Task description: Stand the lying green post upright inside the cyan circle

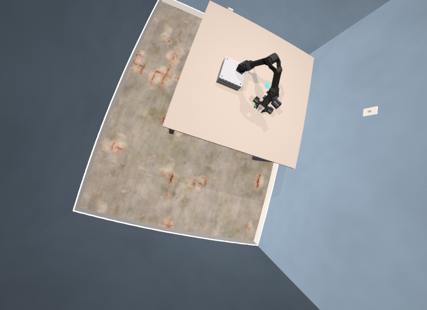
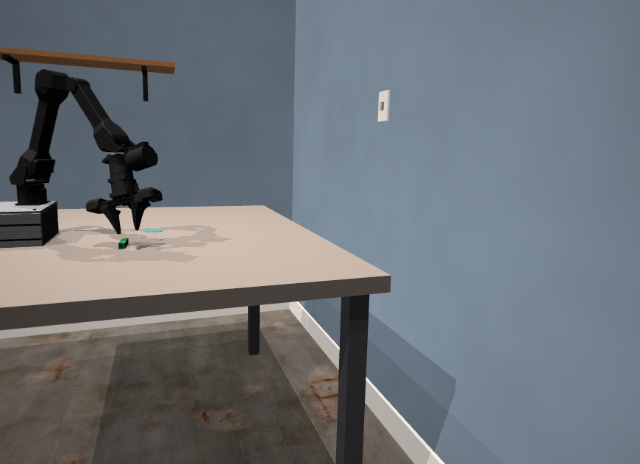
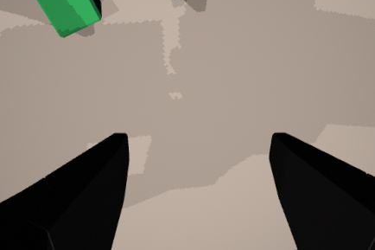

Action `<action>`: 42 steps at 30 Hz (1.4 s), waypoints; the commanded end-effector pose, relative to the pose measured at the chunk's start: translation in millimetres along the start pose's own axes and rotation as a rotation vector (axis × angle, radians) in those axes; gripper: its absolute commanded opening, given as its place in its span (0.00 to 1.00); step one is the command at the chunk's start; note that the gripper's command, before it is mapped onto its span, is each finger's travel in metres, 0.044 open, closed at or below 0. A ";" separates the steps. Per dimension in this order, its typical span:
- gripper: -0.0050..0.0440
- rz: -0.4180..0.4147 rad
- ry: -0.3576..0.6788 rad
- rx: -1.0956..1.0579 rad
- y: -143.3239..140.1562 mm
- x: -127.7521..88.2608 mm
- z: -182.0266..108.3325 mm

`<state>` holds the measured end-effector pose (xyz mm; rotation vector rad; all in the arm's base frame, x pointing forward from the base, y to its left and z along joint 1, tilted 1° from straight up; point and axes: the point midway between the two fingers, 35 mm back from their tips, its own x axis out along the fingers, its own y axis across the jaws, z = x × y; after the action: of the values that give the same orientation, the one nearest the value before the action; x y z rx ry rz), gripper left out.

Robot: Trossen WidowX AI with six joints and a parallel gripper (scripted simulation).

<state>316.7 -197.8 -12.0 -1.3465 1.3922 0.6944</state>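
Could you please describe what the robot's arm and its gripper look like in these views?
The arm is matte black all over, built of blocky, faceted links with rounded joint housings. No cables or markings show. It rises from a grey box base with a pale, smooth top. The gripper is equally black; its two jaws are angular wedges tapering to sharp points.
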 end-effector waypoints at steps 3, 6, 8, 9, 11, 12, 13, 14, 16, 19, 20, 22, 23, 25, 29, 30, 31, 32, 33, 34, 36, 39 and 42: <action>0.58 0.064 -0.154 -0.189 6.2 -27.6 27.2; 0.58 0.100 -0.225 -0.264 13.6 -39.4 38.7; 0.58 0.129 -0.269 -0.308 20.0 -47.3 45.3; 0.58 0.145 -0.290 -0.327 23.7 -51.1 48.2; 0.58 0.185 -0.327 -0.357 32.8 -58.0 52.7; 0.58 0.185 -0.327 -0.357 32.8 -58.0 52.7; 0.58 0.185 -0.327 -0.357 32.8 -58.0 52.7; 0.58 0.189 -0.333 -0.363 33.8 -59.3 53.6; 0.58 0.189 -0.333 -0.363 33.8 -59.3 53.6; 0.58 0.189 -0.333 -0.363 34.2 -57.5 54.2; 0.58 0.189 -0.333 -0.363 35.4 -51.9 55.8; 0.58 0.189 -0.333 -0.363 40.0 -33.9 61.4; 0.58 0.189 -0.333 -0.363 41.6 -28.6 63.0; 0.58 0.189 -0.333 -0.363 42.2 -26.9 63.6; 0.58 0.189 -0.333 -0.363 42.2 -26.9 63.6; 0.58 0.189 -0.333 -0.363 42.2 -26.9 63.6; 0.58 0.189 -0.333 -0.363 42.5 -25.8 63.9; 0.58 0.189 -0.333 -0.363 43.1 -23.0 64.7; 0.58 0.189 -0.333 -0.363 43.5 -21.4 65.2; 0.58 0.189 -0.333 -0.363 43.9 -19.9 65.7; 0.58 0.189 -0.333 -0.363 44.6 -17.1 66.5; 0.58 0.189 -0.333 -0.363 45.8 -12.9 67.8; 0.58 0.189 -0.333 -0.363 46.8 -8.3 69.2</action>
<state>293.3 -123.7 -26.2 -1.3157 1.1660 1.2680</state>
